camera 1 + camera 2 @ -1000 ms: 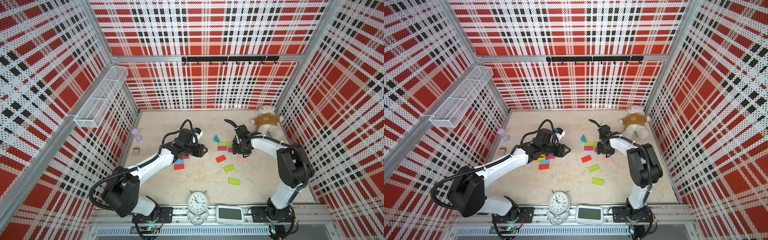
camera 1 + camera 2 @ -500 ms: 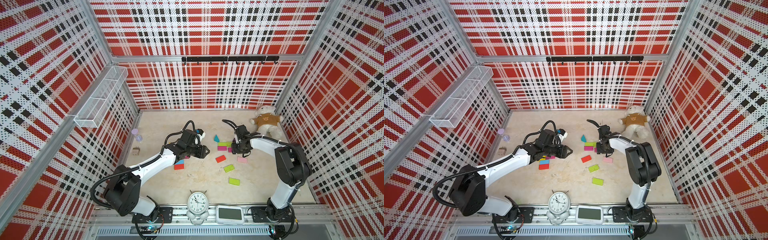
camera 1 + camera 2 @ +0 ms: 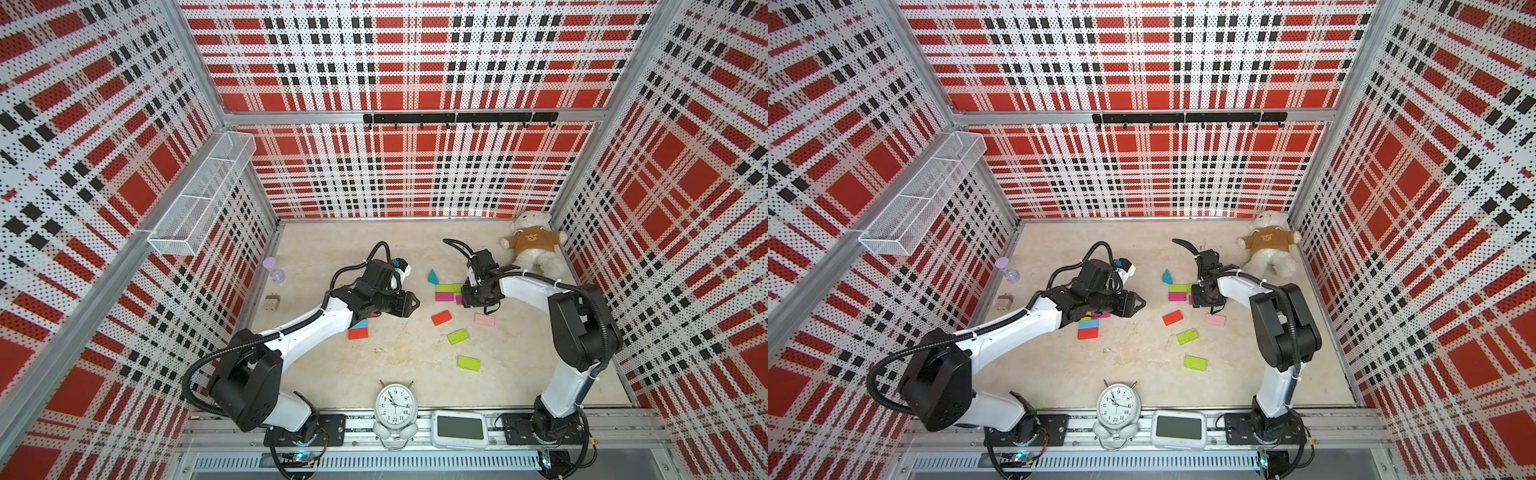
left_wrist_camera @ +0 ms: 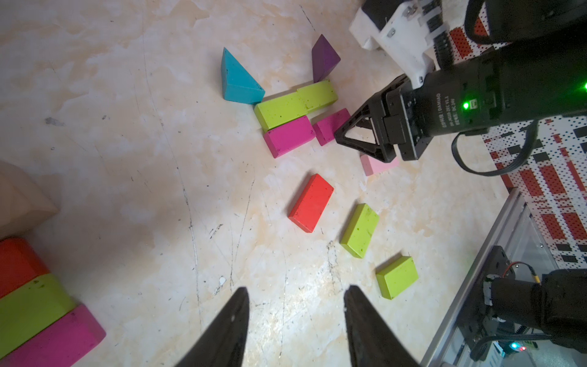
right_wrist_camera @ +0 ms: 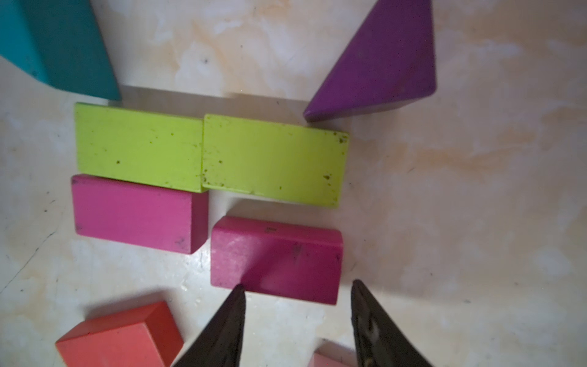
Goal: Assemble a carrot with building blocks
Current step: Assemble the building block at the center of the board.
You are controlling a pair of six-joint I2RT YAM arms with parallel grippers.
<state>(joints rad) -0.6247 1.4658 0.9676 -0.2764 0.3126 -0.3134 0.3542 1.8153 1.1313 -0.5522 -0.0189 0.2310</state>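
Note:
The building blocks lie scattered across the table. In the right wrist view two lime blocks (image 5: pixel 139 146) sit end to end beside a magenta block (image 5: pixel 133 213), with a purple wedge (image 5: pixel 381 63) and a teal wedge (image 5: pixel 63 47) close by. My right gripper (image 5: pixel 297 286) is open, its tips at the near edge of a second magenta block (image 5: pixel 276 260), not around it. A red block (image 3: pixel 441 318), a pink block (image 3: pixel 484 319) and two loose lime blocks (image 3: pixel 457 336) lie nearer the front. My left gripper (image 4: pixel 297 290) is open over bare table, holding nothing.
A blue and a red block (image 3: pixel 358 330) lie under my left arm. A teddy bear (image 3: pixel 532 249) sits at the back right. An alarm clock (image 3: pixel 394 405) and a white display (image 3: pixel 459 428) stand on the front rail. An hourglass (image 3: pixel 274 270) and a tan plug cube (image 3: pixel 272 302) sit by the left wall.
My left gripper has shifted slightly to the right, toward the middle of the table. The right arm has hardly moved.

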